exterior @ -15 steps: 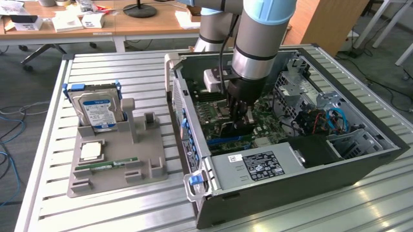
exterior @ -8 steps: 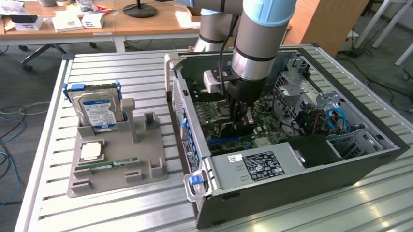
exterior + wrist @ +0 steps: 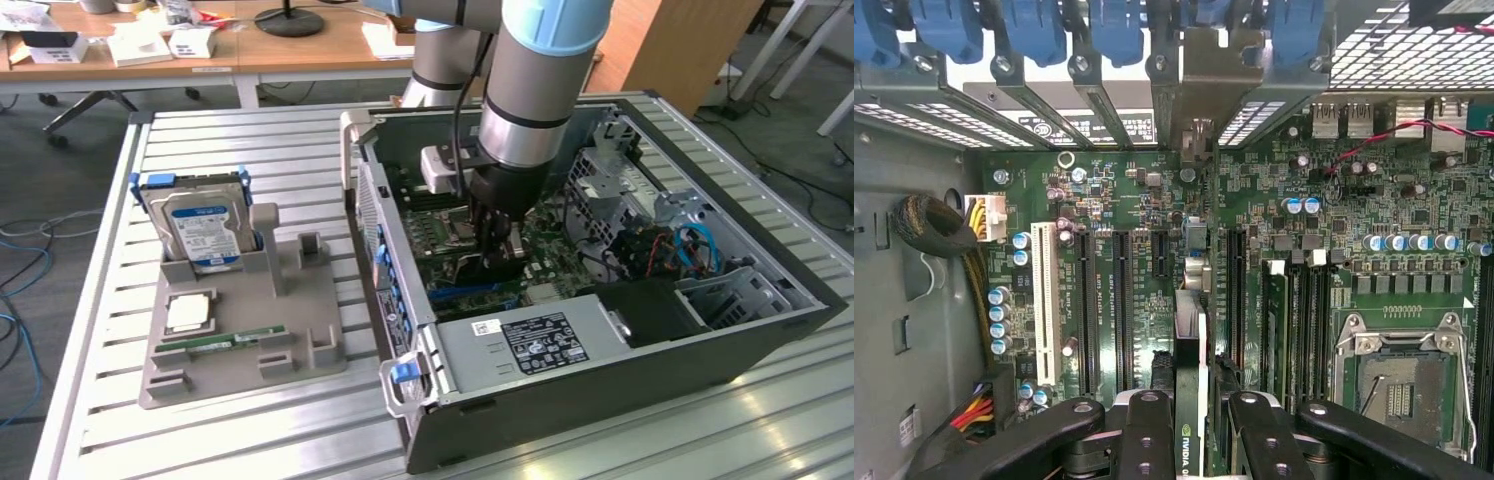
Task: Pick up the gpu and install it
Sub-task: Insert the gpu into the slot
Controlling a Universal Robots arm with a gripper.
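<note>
Plainly, the tool point(image 3: 1192, 425) pinches the gpu point(image 3: 1190, 350) edge-on, straight below it inside the computer case point(image 3: 627, 365) — the card's long axis lying parallel to the expansion slots point(image 3: 1122, 300) of the motherboard point(image 3: 1394, 200), its bracket end toward the rear slot covers point(image 3: 1104, 105).

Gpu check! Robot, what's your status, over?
Gripper clamped on gpu. Card edge-on over motherboard inside case. Nothing seen blocking the slots beside it.
</note>
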